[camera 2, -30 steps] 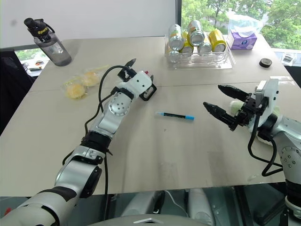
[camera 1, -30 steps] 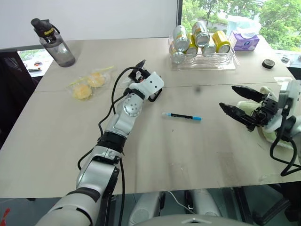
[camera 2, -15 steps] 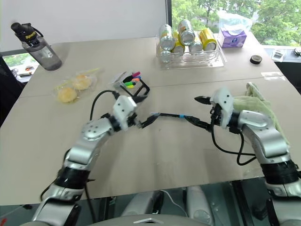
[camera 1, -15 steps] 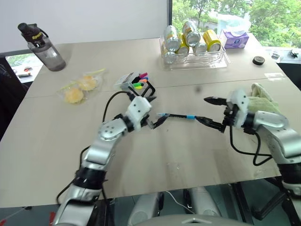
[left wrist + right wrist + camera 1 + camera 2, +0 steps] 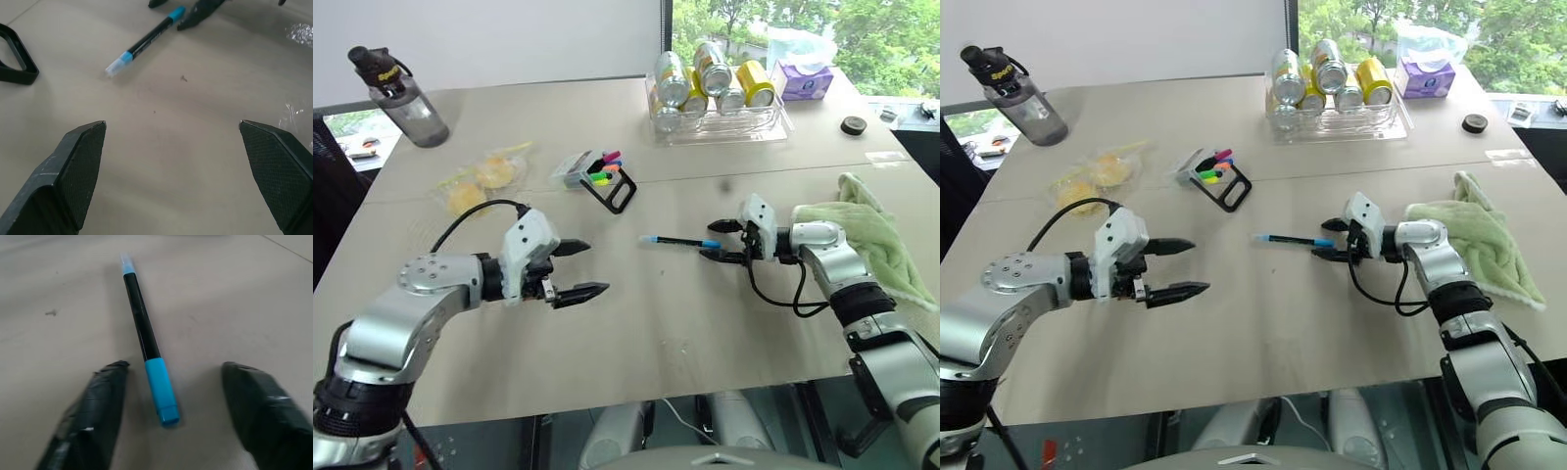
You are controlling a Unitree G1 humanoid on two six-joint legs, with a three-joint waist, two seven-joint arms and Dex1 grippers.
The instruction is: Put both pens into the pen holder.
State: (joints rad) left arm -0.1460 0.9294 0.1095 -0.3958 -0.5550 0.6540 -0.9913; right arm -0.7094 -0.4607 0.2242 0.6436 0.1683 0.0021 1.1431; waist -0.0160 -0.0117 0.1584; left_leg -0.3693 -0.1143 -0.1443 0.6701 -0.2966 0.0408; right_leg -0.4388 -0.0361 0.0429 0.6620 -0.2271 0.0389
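A black pen (image 5: 680, 241) with a light-blue cap lies flat on the counter (image 5: 705, 323) just right of the frame's centre in the left eye view. The right gripper (image 5: 720, 241) sits low at the pen's capped end, its two black fingers straddling the cap with a gap on each side; they are parted and grasp nothing. From the right wrist view the blue cap lies between the fingertips (image 5: 93, 411), not pinched.

The left gripper (image 5: 584, 267) hovers at centre left, well apart from the pen, spread wide and empty.

The pen holder (image 5: 607, 180) stands above centre, a clear box with a black loop-shaped frame at its right end and coloured marker ends showing at its right side. Whether the second pen is among them I cannot tell.

A clear tray of cans (image 5: 720, 93) sits at the upper centre-right, a dark water bottle (image 5: 396, 83) at the upper left, a bag of yellow items (image 5: 480, 181) left of the holder, and a green cloth (image 5: 871, 235) at the right edge.
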